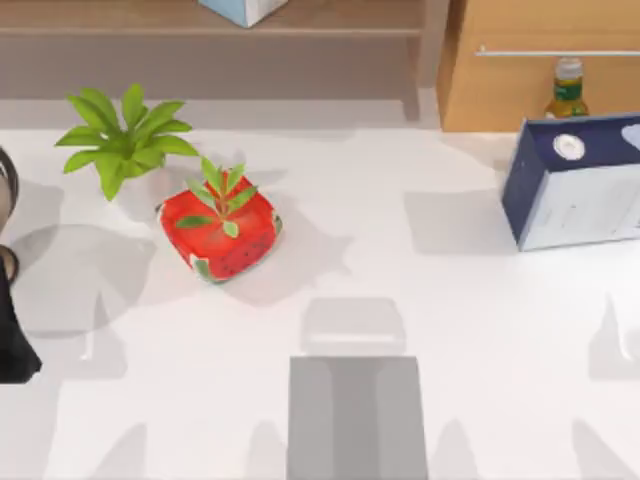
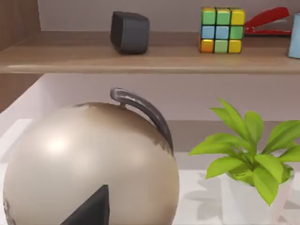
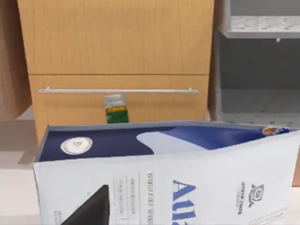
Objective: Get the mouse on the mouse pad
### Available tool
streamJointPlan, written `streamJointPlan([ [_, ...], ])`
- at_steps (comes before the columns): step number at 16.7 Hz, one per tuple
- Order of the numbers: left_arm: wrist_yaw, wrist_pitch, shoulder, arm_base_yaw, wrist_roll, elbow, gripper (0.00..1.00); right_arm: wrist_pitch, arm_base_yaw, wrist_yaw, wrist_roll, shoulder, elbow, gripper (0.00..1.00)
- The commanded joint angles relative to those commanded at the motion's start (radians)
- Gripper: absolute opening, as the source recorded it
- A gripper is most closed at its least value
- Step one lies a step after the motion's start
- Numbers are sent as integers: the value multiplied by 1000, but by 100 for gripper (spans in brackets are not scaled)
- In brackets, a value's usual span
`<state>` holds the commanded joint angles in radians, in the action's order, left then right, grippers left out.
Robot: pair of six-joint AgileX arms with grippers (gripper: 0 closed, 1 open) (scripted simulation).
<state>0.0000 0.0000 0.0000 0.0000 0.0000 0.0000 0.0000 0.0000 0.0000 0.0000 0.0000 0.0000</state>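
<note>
Left gripper (image 2: 89,208): dark fingertip poking into the left wrist view, sitting in front of a globe (image 2: 89,164); cannot tell how far open, cannot tell if holding anything.
Right gripper (image 3: 91,208): dark fingertip showing in the right wrist view, facing a carton (image 3: 168,173); opening cannot be told.
Top view, left arm (image 1: 12,340): dark shape sitting at the table's far left edge.
Top view, mouse pad (image 1: 357,418): lying flat at the near edge, about centre, nothing resting on it.
Top view, table (image 1: 480,330): white, glossy, carrying pale grey shadows.
Top view, watermelon-patterned pot (image 1: 220,232): red, standing left of centre, well apart from the pad.
Top view, green plant (image 1: 125,135): standing behind and left of the pot.
Top view, carton: navy and white, lying at the right side.
Top view, bottle (image 1: 567,88): green, standing behind the carton by a wooden cabinet (image 1: 540,60).
Left wrist view, shelf (image 2: 150,51): wooden, holding a dark block (image 2: 130,32), a colour cube (image 2: 222,29), a red stapler (image 2: 268,21).
Left wrist view, plant (image 2: 253,150): standing beside the globe.
Right wrist view, cabinet (image 3: 117,61): drawer rail running behind the bottle (image 3: 115,108); grey shelving standing beside it.
</note>
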Motion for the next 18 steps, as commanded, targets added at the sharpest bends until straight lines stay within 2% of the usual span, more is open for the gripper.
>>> streamJointPlan([
  [4,0,0,0,0,0,0,100,-32,-11,3,-20,33,31,100],
  [8,0,0,0,0,0,0,100,-198,-60,8,-125,221,197,100],
  [18,0,0,0,0,0,0,100,-796,-223,-4,-507,1222,859,100],
])
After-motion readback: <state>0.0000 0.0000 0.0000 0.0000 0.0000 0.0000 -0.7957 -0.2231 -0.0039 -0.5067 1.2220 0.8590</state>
